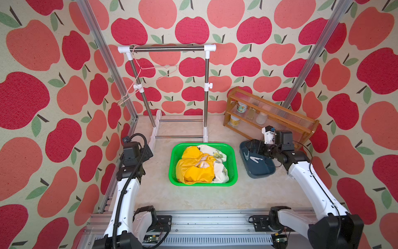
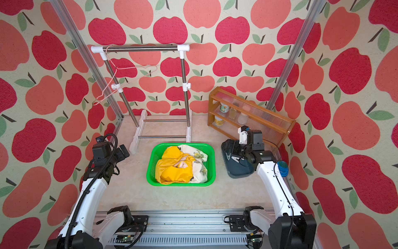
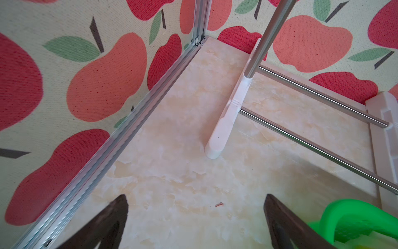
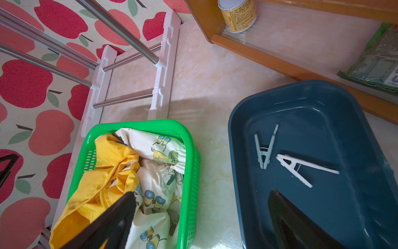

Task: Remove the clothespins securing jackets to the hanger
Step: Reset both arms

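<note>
Two clothespins (image 4: 263, 159) lie in the blue tray (image 4: 323, 103), just ahead of the wide-open, empty right pincer (image 4: 200, 196).

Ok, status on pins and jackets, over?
Left gripper, right gripper: jaws open, empty. Teal clothespin and white clothespin in blue tray. Yellow jacket, cream jacket in green basket; hanger bare on rail. Nothing in the way.
</note>
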`<state>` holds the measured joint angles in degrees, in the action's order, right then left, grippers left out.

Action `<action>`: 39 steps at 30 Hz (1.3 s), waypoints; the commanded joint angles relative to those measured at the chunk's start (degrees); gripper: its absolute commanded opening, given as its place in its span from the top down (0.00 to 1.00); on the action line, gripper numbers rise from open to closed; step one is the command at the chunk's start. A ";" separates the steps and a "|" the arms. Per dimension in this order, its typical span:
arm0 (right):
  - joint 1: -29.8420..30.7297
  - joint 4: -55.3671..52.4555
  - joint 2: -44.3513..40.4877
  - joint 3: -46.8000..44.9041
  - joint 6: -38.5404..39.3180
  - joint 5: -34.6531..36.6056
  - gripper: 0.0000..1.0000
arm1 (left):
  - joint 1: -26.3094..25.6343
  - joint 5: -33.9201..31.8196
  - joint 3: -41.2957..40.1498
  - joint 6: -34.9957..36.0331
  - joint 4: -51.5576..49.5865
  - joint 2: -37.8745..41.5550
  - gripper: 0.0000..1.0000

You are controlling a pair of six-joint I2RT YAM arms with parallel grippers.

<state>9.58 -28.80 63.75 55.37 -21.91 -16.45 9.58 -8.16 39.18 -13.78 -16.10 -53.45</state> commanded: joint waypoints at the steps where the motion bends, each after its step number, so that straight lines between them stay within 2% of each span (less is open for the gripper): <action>1: -0.44 -2.13 -2.31 -0.74 -0.31 3.49 0.01 | -1.65 -3.96 -5.51 2.15 13.74 -0.07 0.00; 3: -0.44 -2.52 -3.35 -1.06 -0.63 4.90 0.01 | -3.18 -7.05 -8.98 3.82 19.26 -0.49 0.00; 10: -0.47 -5.66 -6.61 -1.06 -0.97 11.22 0.01 | -5.18 -10.40 -16.99 2.77 35.87 -5.35 0.00; 18: -0.43 -9.79 -12.11 -0.88 -1.30 19.65 0.01 | -5.80 -12.65 -19.72 3.13 53.57 -20.67 0.00; 24: -0.40 -13.07 -15.50 -0.44 -1.19 24.32 0.01 | -7.23 -8.40 -14.55 9.54 58.71 -32.51 0.00; 27: -0.37 -14.09 -16.87 -0.61 -1.78 25.62 0.01 | -8.13 -4.93 -11.09 12.50 55.26 -35.25 0.00; 32: -0.38 -14.17 -18.40 -1.80 -2.65 26.72 0.01 | -6.62 -1.09 -11.09 11.67 54.16 -34.70 0.00; 39: -0.44 -13.46 -17.87 -2.11 -2.26 27.89 0.01 | -4.78 8.82 -12.39 13.34 56.00 -34.75 0.00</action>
<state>9.37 -41.67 45.76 53.98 -23.49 9.72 4.08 -4.91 27.38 -1.98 37.30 -88.14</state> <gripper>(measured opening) 0.992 0.996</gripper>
